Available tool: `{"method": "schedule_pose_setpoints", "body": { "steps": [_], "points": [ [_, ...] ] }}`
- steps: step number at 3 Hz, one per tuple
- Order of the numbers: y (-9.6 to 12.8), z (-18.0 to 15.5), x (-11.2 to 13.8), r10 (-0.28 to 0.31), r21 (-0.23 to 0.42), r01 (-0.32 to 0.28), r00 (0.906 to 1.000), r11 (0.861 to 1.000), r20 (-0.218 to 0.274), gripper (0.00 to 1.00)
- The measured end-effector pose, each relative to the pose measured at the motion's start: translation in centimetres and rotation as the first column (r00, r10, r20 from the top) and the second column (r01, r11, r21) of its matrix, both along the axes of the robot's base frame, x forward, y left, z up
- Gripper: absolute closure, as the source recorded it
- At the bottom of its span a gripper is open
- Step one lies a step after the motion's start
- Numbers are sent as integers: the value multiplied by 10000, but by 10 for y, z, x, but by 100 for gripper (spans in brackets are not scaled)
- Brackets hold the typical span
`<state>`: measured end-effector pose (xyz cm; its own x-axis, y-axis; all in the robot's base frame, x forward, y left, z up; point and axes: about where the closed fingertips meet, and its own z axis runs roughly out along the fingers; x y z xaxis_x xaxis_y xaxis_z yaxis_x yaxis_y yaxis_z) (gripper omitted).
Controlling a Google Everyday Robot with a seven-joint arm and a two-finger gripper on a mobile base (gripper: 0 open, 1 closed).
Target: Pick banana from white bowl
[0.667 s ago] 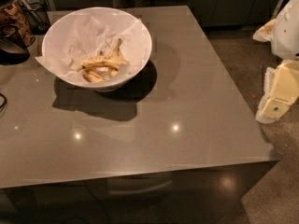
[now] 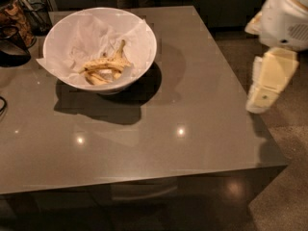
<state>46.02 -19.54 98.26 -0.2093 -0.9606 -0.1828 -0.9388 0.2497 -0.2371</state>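
Note:
The white bowl [image 2: 144,37] stands on the far left part of the grey table [image 2: 192,105], lined with crumpled white paper. The banana [image 2: 107,64], yellow with brown spots, lies across the bottom of the bowl, its stem end pointing up and away. A smaller, paler banana [image 2: 96,78] lies just in front of it. The gripper [image 2: 267,81] hangs at the right edge of the table, well to the right of the bowl and apart from it, with the white arm above it.
A dark object [image 2: 12,49] and cluttered items [image 2: 24,8] sit at the far left edge of the table. The floor [image 2: 288,177] lies to the right of the table. Dark cabinets run along the back.
The arm and gripper have come further into view at the right, closer to the table edge. The bowl and bananas have not moved.

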Motion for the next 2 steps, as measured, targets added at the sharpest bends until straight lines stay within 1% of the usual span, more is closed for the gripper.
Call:
{"method": "schedule_pose_setpoints", "body": {
  "steps": [1,2],
  "points": [
    [29,2,33,363,-437,-380,9985,9983,-401,0],
    [77,6,78,1184,-614,-1187,9929,9910,-77,0]
  ]
}}
